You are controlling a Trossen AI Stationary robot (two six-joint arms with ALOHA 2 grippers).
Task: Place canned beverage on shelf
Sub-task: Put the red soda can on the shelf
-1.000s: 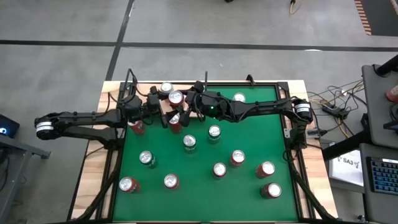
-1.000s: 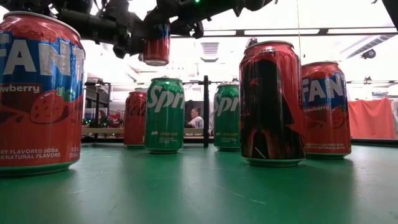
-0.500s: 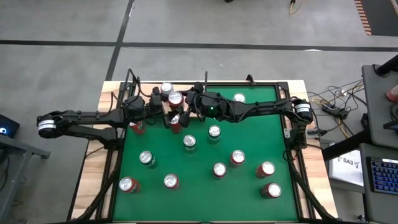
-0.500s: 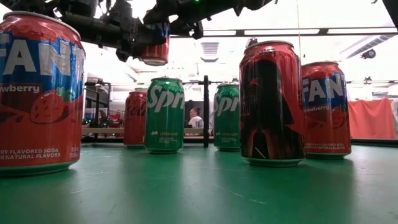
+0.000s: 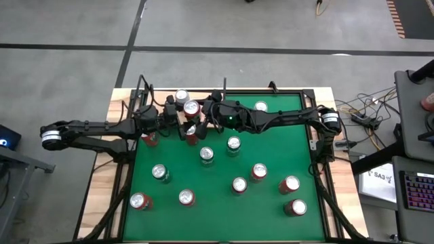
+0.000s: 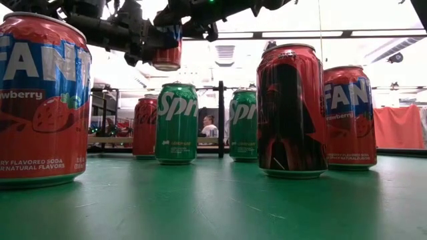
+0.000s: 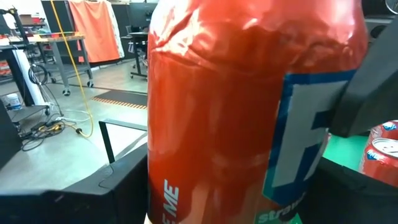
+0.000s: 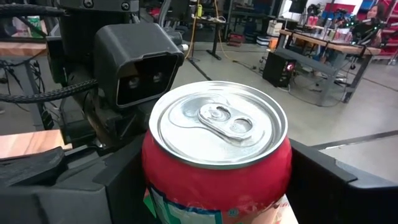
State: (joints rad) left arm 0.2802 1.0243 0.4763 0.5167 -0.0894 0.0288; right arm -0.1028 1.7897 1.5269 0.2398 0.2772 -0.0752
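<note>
Both of my grippers meet on one red strawberry Fanta can (image 6: pixel 167 50), lifted clear of the green felt (image 5: pixel 271 203) near the table's far left. My left gripper (image 5: pixel 178 126) has its fingers closed around the can's side; in the left wrist view the can (image 7: pixel 249 112) fills nearly everything, so the fingertips are hidden. My right gripper (image 5: pixel 202 119) clasps the same can, with its silver top (image 8: pixel 219 123) facing that wrist camera and my dark fingers (image 8: pixel 329 186) cut off on both sides. The shelf (image 5: pixel 182 116), pale wood, lies directly beneath, mostly covered by my arms. Two cans (image 5: pixel 186 102) stand beside the gripped one. Loose cans (image 5: pixel 234 144) dot the felt, with open room between them.
</note>
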